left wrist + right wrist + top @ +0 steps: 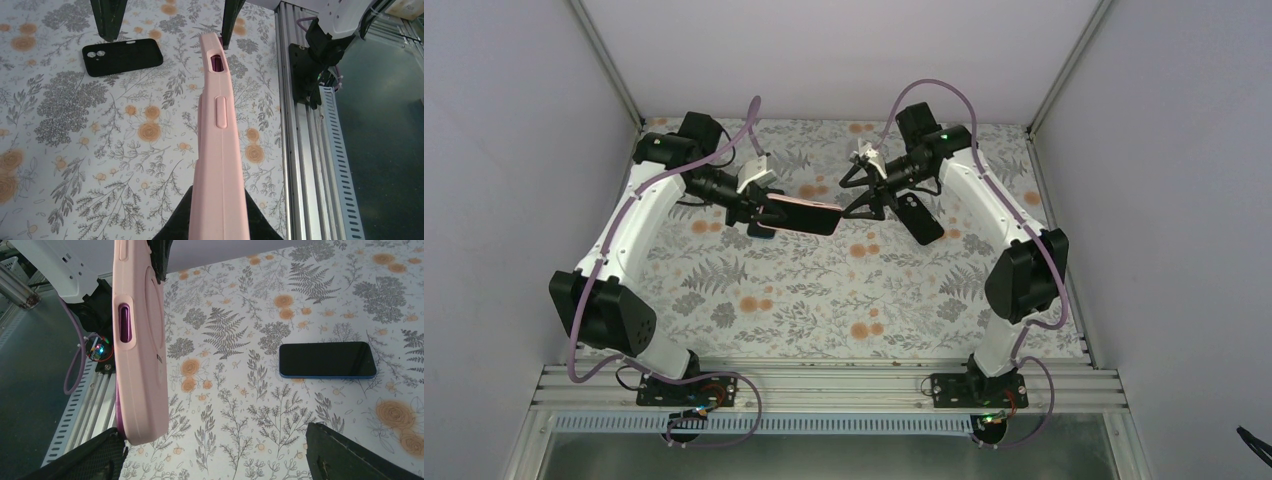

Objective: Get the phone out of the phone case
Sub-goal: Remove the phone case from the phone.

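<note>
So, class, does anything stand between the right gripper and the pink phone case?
Nothing visible does. The open right gripper faces the free end of the pink phone case, held above the table by the left gripper.

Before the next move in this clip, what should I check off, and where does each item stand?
1. Grip: left claw clamps pink case clear of the table: ok.
2. Contents: purple phone shows through the case's side slot: ok.
3. Opening: right claw spread wide: ok.
4. Alignment: case's free end centred between its fingers: not ok, it sits beside one.
5. Contact between right claw and case: cannot tell.
6. Surroundings: dark phone on the table lies apart from the held case: ok.
</note>
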`<control>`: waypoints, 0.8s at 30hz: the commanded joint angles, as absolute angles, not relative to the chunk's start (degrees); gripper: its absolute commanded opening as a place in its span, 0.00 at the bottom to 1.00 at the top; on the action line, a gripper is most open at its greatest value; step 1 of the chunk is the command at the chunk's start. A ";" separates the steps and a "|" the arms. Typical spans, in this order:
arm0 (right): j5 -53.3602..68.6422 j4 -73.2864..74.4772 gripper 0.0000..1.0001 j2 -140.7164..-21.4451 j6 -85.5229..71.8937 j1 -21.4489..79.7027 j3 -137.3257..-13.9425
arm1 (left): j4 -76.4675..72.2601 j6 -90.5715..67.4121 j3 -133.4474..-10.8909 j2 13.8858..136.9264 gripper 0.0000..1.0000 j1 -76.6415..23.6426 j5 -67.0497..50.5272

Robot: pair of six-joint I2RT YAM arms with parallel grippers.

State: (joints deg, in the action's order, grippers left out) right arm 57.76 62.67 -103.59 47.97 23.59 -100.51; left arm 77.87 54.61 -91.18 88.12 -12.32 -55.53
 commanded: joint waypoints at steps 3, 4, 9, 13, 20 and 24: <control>57.96 62.56 0.87 -104.76 48.00 23.47 -103.57 | 77.78 55.54 -91.24 85.62 0.02 -12.52 -58.83; 57.98 62.70 0.87 -104.91 47.99 23.47 -103.74 | 77.78 55.59 -91.23 85.60 0.02 -12.48 -58.80; 58.45 63.06 0.87 -105.00 48.21 23.16 -104.35 | 77.78 55.63 -91.03 85.63 0.02 -12.48 -58.81; 58.62 63.53 0.87 -105.06 48.53 22.80 -104.62 | 77.78 55.59 -91.32 85.40 0.02 -12.53 -58.34; 59.48 64.07 0.87 -105.36 48.91 22.24 -105.33 | 77.78 55.37 -91.28 85.24 0.02 -12.50 -57.79; 59.75 64.79 0.87 -106.15 49.24 22.26 -106.16 | 77.77 55.55 -91.63 85.69 0.02 -12.49 -58.54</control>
State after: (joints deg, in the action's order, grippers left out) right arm 57.89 64.14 -104.57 48.25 22.39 -104.03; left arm 77.89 54.65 -91.07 87.24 -12.38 -54.63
